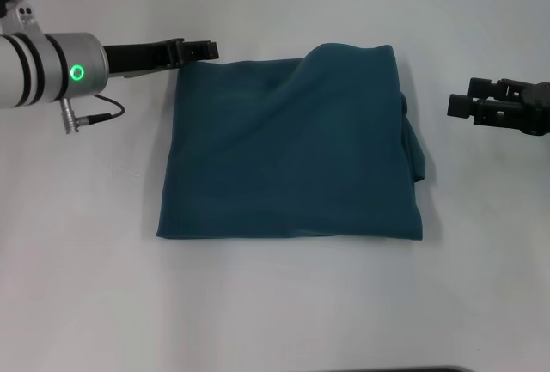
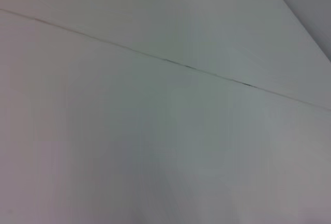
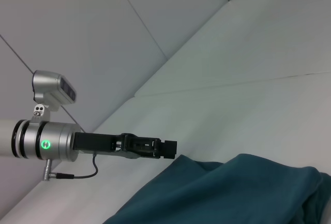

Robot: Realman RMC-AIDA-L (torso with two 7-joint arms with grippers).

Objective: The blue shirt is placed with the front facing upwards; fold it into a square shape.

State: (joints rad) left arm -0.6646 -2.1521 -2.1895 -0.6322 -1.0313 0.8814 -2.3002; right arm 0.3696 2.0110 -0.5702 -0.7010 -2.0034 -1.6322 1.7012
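The blue shirt [image 1: 292,149] lies folded into a rough rectangle at the middle of the white table, plain side up, with no lettering or collar showing. Its far right part is humped, and a fold of cloth bulges out along the right edge. My left gripper [image 1: 202,50] hovers at the shirt's far left corner, just off the cloth, with nothing in it. The right wrist view shows the left gripper [image 3: 170,149] a little above the shirt [image 3: 232,193]. My right gripper [image 1: 460,106] is to the right of the shirt, apart from it. The left wrist view shows only bare table.
A white table [image 1: 86,286] surrounds the shirt on all sides. A cable [image 1: 99,117] hangs from the left wrist. A thin seam line [image 2: 170,61] crosses the tabletop.
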